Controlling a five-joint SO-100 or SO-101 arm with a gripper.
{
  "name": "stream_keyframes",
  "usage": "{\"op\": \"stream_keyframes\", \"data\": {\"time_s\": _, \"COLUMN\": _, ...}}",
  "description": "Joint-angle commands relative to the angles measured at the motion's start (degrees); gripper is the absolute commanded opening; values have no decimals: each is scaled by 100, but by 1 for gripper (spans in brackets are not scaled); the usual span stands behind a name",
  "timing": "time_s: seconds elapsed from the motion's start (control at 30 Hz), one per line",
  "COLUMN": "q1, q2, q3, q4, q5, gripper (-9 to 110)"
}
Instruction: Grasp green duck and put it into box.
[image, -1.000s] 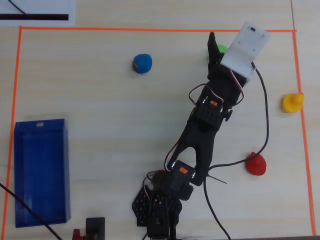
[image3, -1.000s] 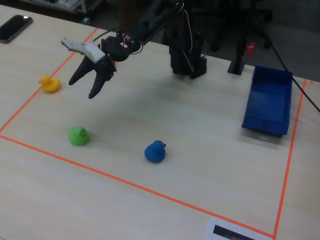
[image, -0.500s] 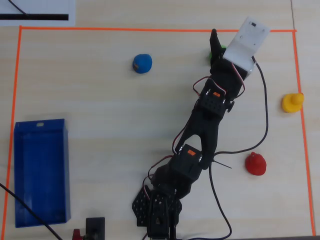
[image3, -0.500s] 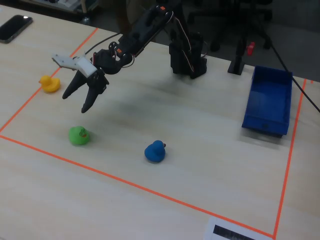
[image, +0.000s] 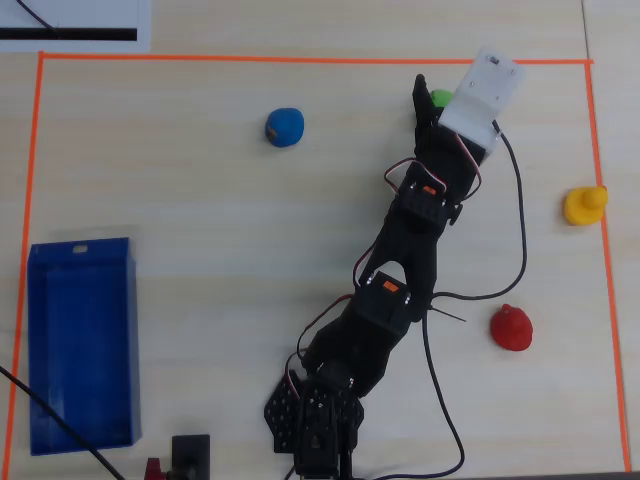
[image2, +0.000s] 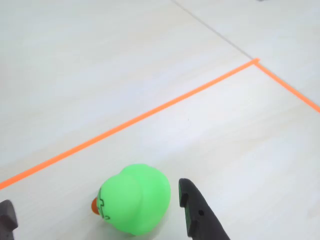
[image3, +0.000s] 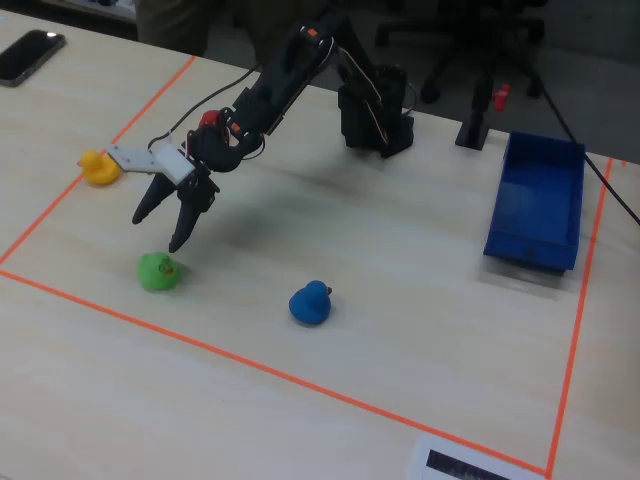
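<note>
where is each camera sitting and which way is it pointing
Overhead view: above the table, looking straight down; whole arm, green duck and box show.
Wrist view: on the arm, looking down and forward past an open pincer at the green duck; only the fingers show.
Fixed view: across the table facing the arm's base, angled down; whole arm, open pincer above the duck.
All three share the green duck.

The matte black plastic robot arm (image: 400, 270) carries small orange labels on its servo blocks and loose black, red and white cables. A white block-shaped wrist housing (image: 482, 100) precedes its black, pointed two-finger claw (image3: 163, 228).
</note>
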Motion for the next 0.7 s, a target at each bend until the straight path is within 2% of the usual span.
{"op": "stream_keyframes", "data": {"time_s": 0.0, "q1": -35, "q2": -26, "q3": -281, "q4": -229, "q5": -26, "gripper": 42}}
{"op": "stream_keyframes", "data": {"time_s": 0.67, "q1": -53, "q2": -1213, "q3": -1274, "q4": -352, "q5": -97, "gripper": 42}}
